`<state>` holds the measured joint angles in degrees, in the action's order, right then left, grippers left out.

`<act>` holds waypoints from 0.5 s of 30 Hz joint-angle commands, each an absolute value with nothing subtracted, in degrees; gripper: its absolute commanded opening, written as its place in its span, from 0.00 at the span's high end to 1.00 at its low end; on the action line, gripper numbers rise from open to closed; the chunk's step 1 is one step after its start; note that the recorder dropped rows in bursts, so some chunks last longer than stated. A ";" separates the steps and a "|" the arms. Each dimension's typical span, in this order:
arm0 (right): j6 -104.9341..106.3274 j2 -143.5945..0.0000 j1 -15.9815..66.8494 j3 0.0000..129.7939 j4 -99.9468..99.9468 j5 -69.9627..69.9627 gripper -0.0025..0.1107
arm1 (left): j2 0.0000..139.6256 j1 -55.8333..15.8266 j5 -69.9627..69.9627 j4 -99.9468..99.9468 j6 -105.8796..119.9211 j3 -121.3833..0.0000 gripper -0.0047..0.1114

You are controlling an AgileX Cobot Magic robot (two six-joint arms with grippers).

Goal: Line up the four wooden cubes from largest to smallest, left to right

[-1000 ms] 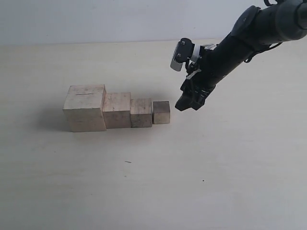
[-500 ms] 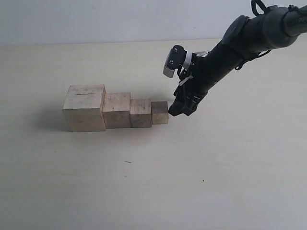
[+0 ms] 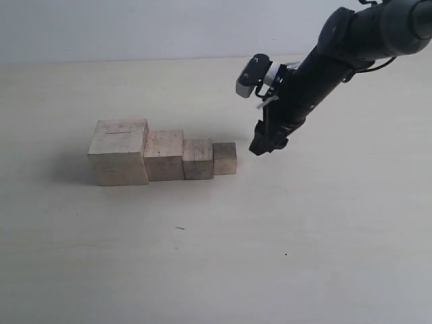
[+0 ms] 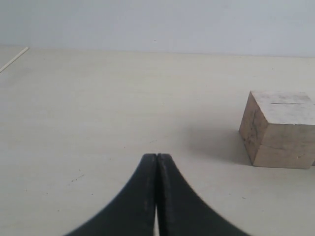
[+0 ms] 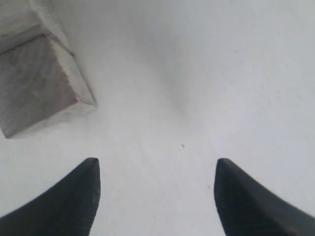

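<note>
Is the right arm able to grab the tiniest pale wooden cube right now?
Probably yes: the open right gripper hangs beside the smallest pale wooden cube, with nothing standing between them.

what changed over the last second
The right gripper nudged the smallest cube slightly left, then pulled back up and to the right, fingers open, holding nothing. The three bigger cubes stayed put.

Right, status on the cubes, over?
Left gripper shut. Right gripper open, empty, apart from smallest cube. Row runs from largest cube left, descending. Nothing blocking.
</note>
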<state>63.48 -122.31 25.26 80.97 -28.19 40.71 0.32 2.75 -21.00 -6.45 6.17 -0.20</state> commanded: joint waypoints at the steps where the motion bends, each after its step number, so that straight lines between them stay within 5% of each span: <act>1: 37.56 -118.33 25.27 80.91 -17.67 40.61 0.45 | 0.00 2.67 -20.31 -6.40 5.69 0.00 0.96; 5: 13.79 -116.10 25.27 80.91 -16.76 42.95 0.55 | 0.00 2.67 -20.31 -6.40 5.69 0.00 0.96; 12: 11.92 -114.65 25.27 80.91 -20.90 44.88 0.96 | 0.00 2.67 -20.31 -6.40 5.69 0.00 0.96; 15: 11.92 -114.40 25.27 80.91 -23.84 44.77 0.98 | 0.00 2.67 -20.31 -6.40 5.69 0.00 0.96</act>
<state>12.36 -115.34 25.26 80.97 -21.02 44.72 0.32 2.75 -21.00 -6.45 6.17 -0.20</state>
